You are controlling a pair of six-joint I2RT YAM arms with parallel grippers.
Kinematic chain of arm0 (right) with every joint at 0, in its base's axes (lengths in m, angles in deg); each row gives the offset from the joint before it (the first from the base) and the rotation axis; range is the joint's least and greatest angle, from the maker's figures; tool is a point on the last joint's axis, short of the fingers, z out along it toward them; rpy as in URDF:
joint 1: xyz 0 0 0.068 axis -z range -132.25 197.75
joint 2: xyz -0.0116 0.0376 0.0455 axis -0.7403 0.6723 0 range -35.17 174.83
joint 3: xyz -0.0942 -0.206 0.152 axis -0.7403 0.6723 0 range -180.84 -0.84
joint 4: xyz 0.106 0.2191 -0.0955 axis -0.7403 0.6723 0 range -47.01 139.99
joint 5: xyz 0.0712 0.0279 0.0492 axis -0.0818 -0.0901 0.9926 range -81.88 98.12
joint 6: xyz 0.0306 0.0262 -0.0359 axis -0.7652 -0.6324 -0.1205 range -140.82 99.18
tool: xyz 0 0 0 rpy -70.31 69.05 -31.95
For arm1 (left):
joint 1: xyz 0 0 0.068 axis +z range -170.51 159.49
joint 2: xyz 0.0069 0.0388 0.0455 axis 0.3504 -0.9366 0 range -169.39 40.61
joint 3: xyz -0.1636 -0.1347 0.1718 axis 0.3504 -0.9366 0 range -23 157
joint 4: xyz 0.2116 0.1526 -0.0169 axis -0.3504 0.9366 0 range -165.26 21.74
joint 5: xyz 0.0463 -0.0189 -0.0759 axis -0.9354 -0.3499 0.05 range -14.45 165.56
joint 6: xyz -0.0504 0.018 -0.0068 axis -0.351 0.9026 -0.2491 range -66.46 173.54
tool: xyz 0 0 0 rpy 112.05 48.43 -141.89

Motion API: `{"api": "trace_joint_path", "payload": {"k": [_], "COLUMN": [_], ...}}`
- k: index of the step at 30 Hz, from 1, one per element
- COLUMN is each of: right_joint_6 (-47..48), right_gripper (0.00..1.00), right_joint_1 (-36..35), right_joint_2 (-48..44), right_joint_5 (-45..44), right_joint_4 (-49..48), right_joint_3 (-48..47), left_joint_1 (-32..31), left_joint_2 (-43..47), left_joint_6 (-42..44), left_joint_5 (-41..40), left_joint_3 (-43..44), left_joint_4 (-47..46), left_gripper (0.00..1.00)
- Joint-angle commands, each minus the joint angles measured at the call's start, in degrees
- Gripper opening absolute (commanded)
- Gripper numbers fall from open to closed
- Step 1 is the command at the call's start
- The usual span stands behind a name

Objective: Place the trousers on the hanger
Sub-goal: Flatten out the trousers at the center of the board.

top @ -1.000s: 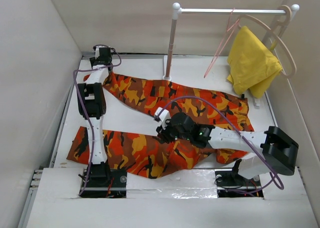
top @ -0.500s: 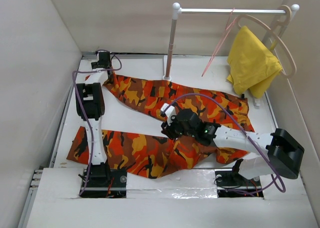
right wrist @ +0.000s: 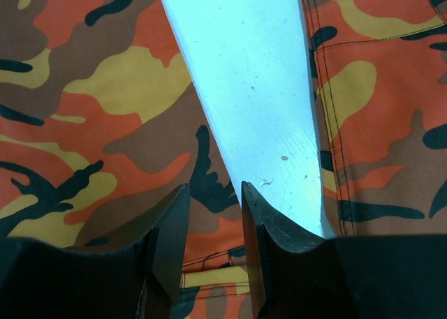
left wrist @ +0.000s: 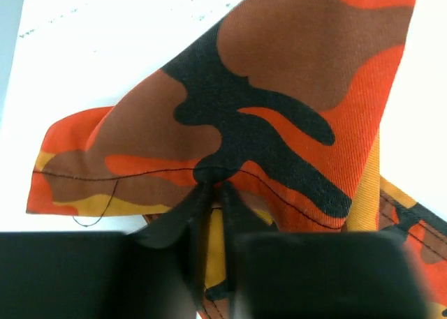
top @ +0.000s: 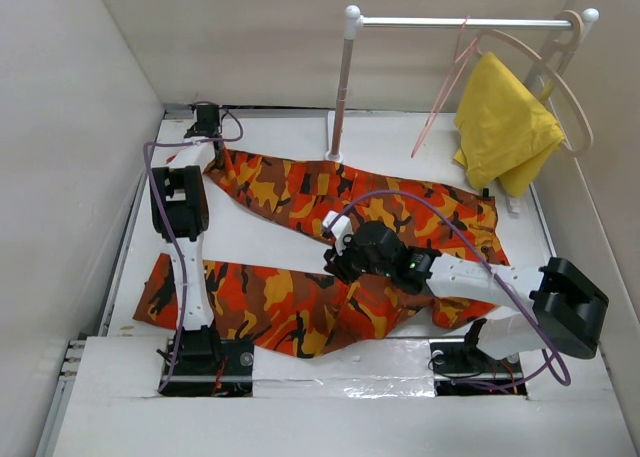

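White arms (top: pixel 190 277), boxy black joints (top: pixel 180 199); thin purple cables (top: pixel 395 192).

**Trousers flat on the table, hanger up on the rail**

We see the trousers (top: pixel 290 192) spread in a V on the table (top: pixel 260 242). One leg runs to the far left, the other lies along the near edge, and they join at the right. The left gripper (top: pixel 210 142) sits at the far-left leg end. The right gripper (top: pixel 332 249) is low over the middle, where the legs part. The hanger (top: pixel 440 92) hangs tilted from the rail (top: pixel 430 22) at the far right, beside a yellow cloth (top: pixel 505 127) on a wooden hanger (top: pixel 575 107).
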Motion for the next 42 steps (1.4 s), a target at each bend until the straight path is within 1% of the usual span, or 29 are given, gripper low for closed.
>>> {"api": "trace_joint_path", "payload": {"k": [1,3,4,6,7,10,12,13,15,20,22,23,24,26,27,28,30,31,32,33,34,35,36,37,38,42], "right_joint_6": [0.24,0.41,0.41,0.59,0.59,0.50,-0.29,-0.38,-0.38,-0.64,-0.64,-0.73,-0.73,-1.16,-1.25,-1.34,-1.34,-1.34,-1.34,-1.34,-1.34,-1.34,-1.34,-1.34,-1.34,-1.34], "right_gripper": [0.41,0.41,0.41,0.41,0.41,0.41,0.41,0.36,0.33,0.33,0.33,0.34,0.33,0.33,0.33,0.33,0.29,0.23,0.21,0.19,0.17,0.17,0.17,0.17,0.17,0.17], "right_joint_1": [0.01,0.54,0.54,1.07,1.07,1.60,2.20,2.21,2.21,2.21,2.21,2.21,2.21,2.21,2.21,2.21,2.21,2.21,2.21,2.73,3.26,3.27,3.27,3.27,3.27,2.74], "right_joint_2": [-0.89,-1.68,-1.95,-3.35,-3.79,-5.29,-5.64,-5.64,-5.90,-8.54,-9.07,-9.51,-9.86,-11.08,-11.62,-12.14,-14.07,-14.43,-14.69,-14.70,-14.44,-14.17,-13.82,-13.12,-12.68,-12.41], "right_joint_5": [0.10,0.10,0.27,0.19,0.19,-0.86,-2.27,-2.62,-2.45,-3.85,-3.86,-3.86,-3.86,-3.86,-3.86,-5.77,-7.01,-8.93,-8.95,-8.69,-8.26,-7.64,-7.37,-7.02,-6.50,-6.32], "right_joint_4": [-3.42,-3.25,-3.16,-2.90,-2.81,-2.37,-1.58,-1.32,-1.05,-0.52,0.00,0.70,0.80,0.97,1.15,1.41,2.29,2.29,1.94,1.85,1.85,1.76,1.85,1.76,1.76,1.33], "right_joint_3": [0.09,0.71,0.97,1.76,2.11,3.17,3.08,2.91,2.73,3.87,3.96,3.70,3.79,4.31,4.75,5.01,5.98,6.33,6.51,6.42,6.16,5.72,5.37,4.67,4.49,4.75], "left_joint_1": [1.42,2.92,3.53,5.29,6.08,9.51,10.65,10.66,10.66,11.89,11.89,11.37,11.36,11.36,12.14,12.15,12.15,10.93,9.88,7.69,6.80,6.27,6.26,6.26,6.26,5.65], "left_joint_2": [2.82,4.40,7.02,10.46,13.78,18.46,19.96,20.84,21.64,22.87,22.70,22.52,22.61,23.31,23.66,24.27,24.28,24.80,25.15,25.50,25.42,25.16,24.72,23.76,23.05,19.54], "left_joint_6": [-2.27,-5.95,-6.84,-9.04,-11.48,-14.57,-15.02,-15.55,-15.47,-16.78,-16.08,-17.12,-18.35,-19.85,-20.56,-20.74,-21.26,-20.22,-19.34,-18.20,-16.88,-15.48,-15.55,-15.20,-14.42,-12.83], "left_joint_5": [-1.07,-1.26,0.57,1.11,1.20,0.86,-0.11,-3.51,-5.99,-3.46,-1.09,-1.87,-2.66,-5.12,-5.30,-4.69,-4.16,-2.50,-2.23,-2.05,0.47,2.07,3.56,7.32,8.31,9.81], "left_joint_3": [-1.28,-2.60,-5.21,-8.39,-11.02,-13.84,-14.64,-15.08,-15.87,-16.84,-16.76,-16.23,-16.14,-15.70,-15.70,-15.87,-15.00,-15.61,-16.13,-16.75,-17.80,-18.24,-18.51,-18.86,-18.60,-17.55], "left_joint_4": [3.94,4.12,2.81,1.05,0.08,0.86,1.91,3.40,3.94,6.40,7.00,7.88,7.98,7.80,7.28,5.97,6.66,5.71,5.17,4.65,3.51,3.41,3.32,2.80,3.23,4.20], "left_gripper": [0.00,0.00,0.00,0.00,0.00,0.00,0.00,0.00,0.00,0.00,0.09,0.15,0.18,0.29,0.29,0.29,0.27,0.25,0.23,0.23,0.25,0.29,0.30,0.33,0.37,0.39]}}
